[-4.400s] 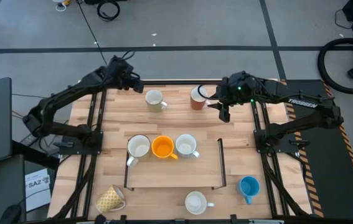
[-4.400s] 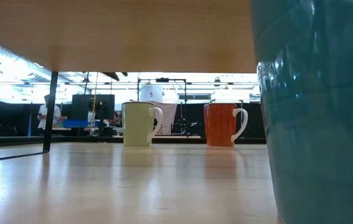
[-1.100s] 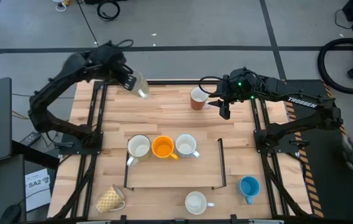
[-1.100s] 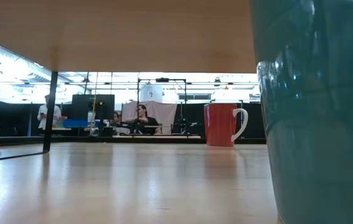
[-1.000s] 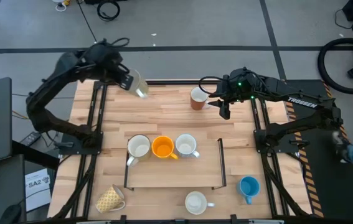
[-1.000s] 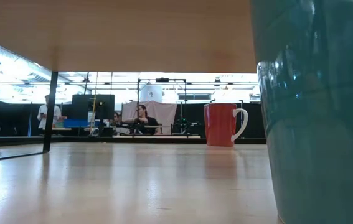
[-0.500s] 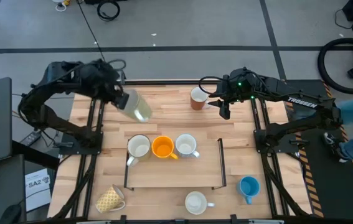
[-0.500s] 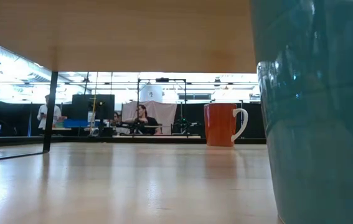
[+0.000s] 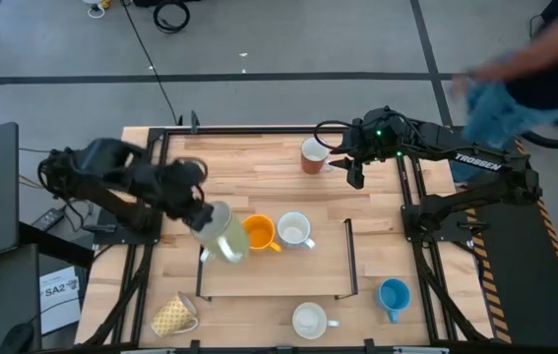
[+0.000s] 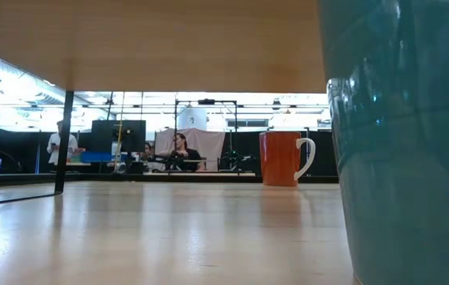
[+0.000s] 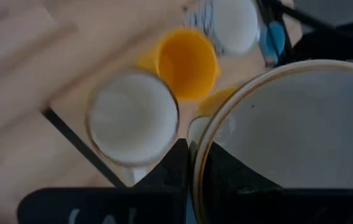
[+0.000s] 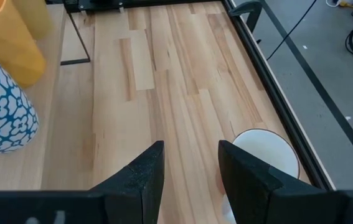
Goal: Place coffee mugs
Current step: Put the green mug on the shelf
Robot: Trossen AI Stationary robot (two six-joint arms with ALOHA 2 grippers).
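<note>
Nearest the front bench (image 9: 269, 182) edge sit a yellow patterned mug (image 9: 174, 315), a white mug (image 9: 310, 320) and a blue mug (image 9: 393, 294). Mid-bench, the left hand (image 9: 203, 214) grips a tilted cream mug (image 9: 222, 232) above the row, over the white mug (image 11: 132, 117) beside the orange mug (image 9: 257, 233). At the far edge, the right hand (image 9: 354, 177) hovers, fingers (image 12: 142, 174) spread, beside the reddish-brown mug (image 9: 313, 154).

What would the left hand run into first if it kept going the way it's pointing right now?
Probably the white mug standing directly beyond the left hand, next to the orange mug. The cream mug it carries would likely touch first, though how far above them it hangs is unclear.
</note>
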